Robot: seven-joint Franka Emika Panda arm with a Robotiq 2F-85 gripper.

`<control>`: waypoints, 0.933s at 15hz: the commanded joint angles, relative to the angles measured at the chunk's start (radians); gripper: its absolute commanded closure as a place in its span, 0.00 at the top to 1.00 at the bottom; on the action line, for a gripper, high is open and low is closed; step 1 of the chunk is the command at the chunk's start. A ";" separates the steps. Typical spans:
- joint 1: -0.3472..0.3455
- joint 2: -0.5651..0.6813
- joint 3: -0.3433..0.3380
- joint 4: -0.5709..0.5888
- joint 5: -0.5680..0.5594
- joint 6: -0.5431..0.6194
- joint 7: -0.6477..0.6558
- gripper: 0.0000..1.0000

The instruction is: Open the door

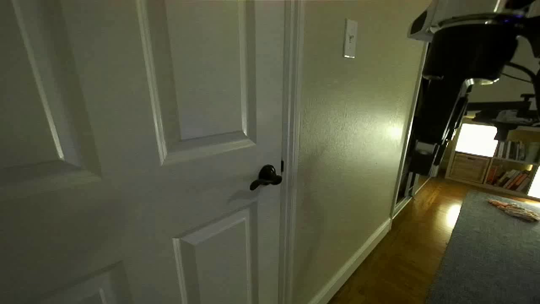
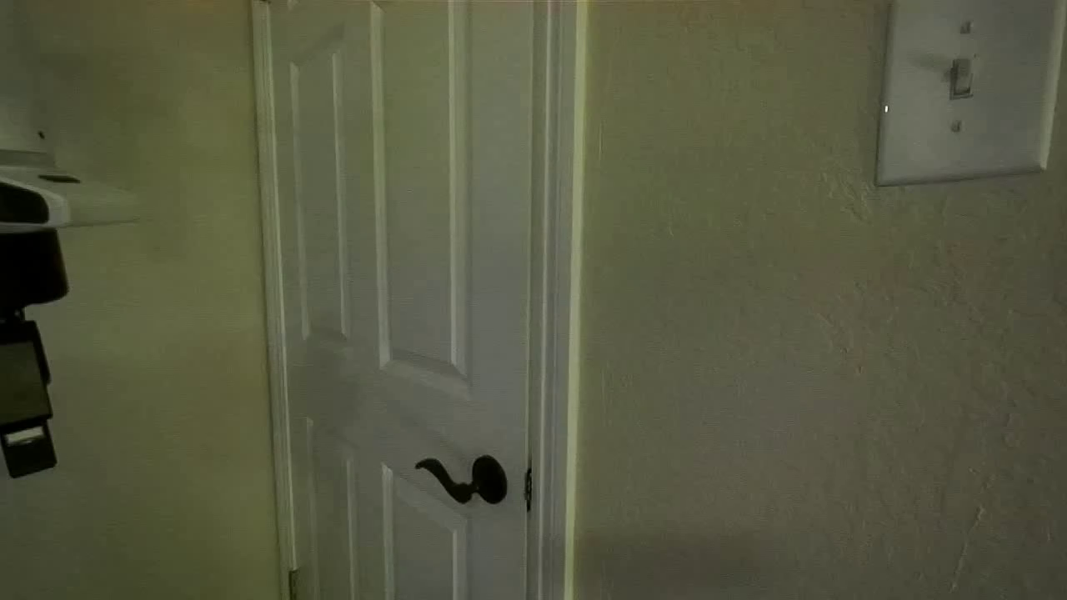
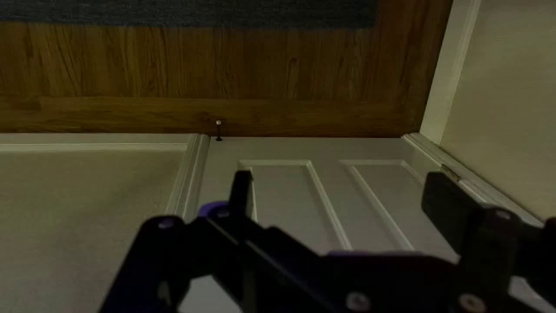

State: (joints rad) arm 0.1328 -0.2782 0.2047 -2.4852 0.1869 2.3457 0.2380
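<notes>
My hand (image 3: 336,191) hangs with fingers (image 3: 449,206) spread wide, well apart from the dark lever handle (image 1: 267,174). White panelled door (image 1: 219,181) sits closed in its frame (image 1: 294,126).

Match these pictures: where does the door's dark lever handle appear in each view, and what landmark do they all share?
In an exterior view: the lever handle sits just below centre.
In an exterior view: the lever handle is low, slightly left of centre.
Wrist view: not visible.
Shared landmark: the panelled door.
</notes>
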 commanded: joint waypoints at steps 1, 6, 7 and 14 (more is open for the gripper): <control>0.009 0.000 -0.009 0.001 -0.004 -0.002 0.002 1.00; 0.009 0.000 -0.009 0.001 -0.004 -0.002 0.002 1.00; 0.007 0.005 -0.010 0.003 -0.003 -0.002 0.005 1.00; -0.050 0.130 -0.017 0.065 -0.057 0.013 0.167 1.00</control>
State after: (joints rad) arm 0.1100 -0.2249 0.1983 -2.4679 0.1658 2.3453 0.3107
